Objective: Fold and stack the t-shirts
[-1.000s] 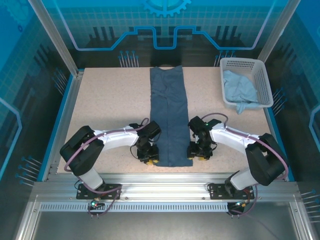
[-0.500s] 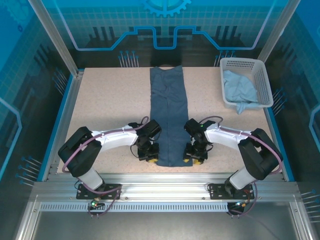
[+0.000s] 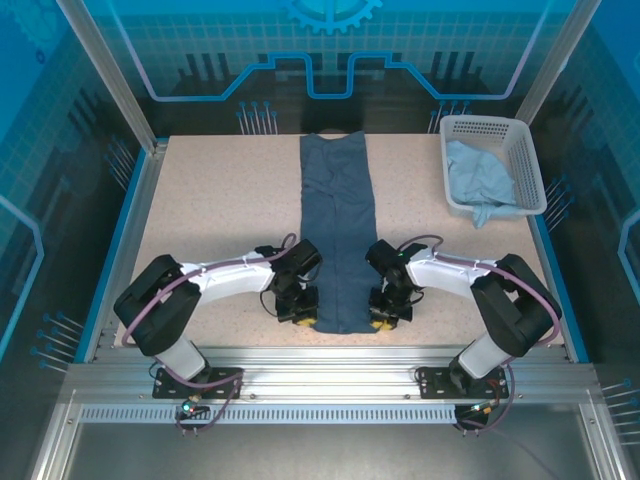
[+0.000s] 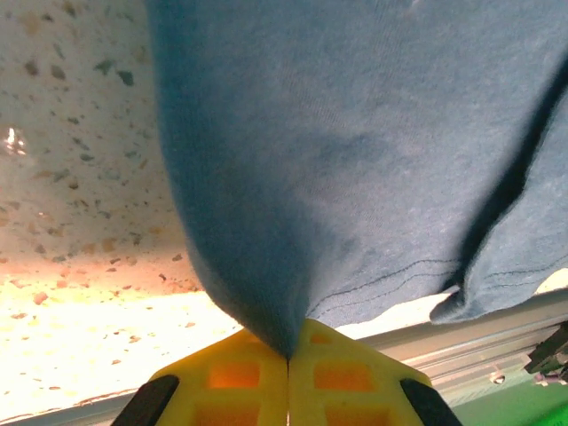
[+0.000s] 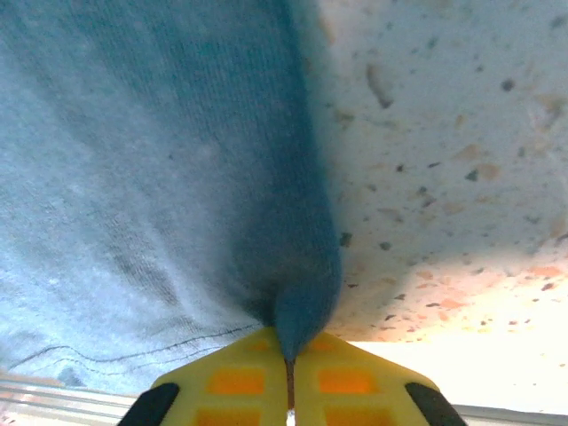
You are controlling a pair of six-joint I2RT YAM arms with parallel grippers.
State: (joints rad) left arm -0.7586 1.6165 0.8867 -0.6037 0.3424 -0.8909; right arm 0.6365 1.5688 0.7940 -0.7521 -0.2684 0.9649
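Speckled beige tabletop (image 3: 220, 200): bears all items listed.

Left gripper (image 3: 298, 305), yellow-tipped: at the near left corner of the dark shirt. In the left wrist view (image 4: 288, 357) its two yellow fingers (image 4: 232, 377) are pressed together with a peak of blue cloth pinched between them, the hem stitching showing just to the right.

Large dark slate-blue cloth t-shirt (image 3: 338, 230): lies flat down the middle of the table as a long narrow strip, running from the far edge to the near edge between the two arms. Both near corners are pinched.

Right gripper (image 3: 385, 310), yellow-tipped: at the near right corner of the same shirt. In the right wrist view (image 5: 290, 357) its fingers (image 5: 348, 380) are clamped on a fold of the cloth (image 5: 151, 177), bare tabletop to the right.

White plastic lattice basket (image 3: 528, 160): far right corner of the table, well apart from the strip.

Pale blue cloth t-shirt (image 3: 478, 170): crumpled inside the basket, one part hanging over its near rim.
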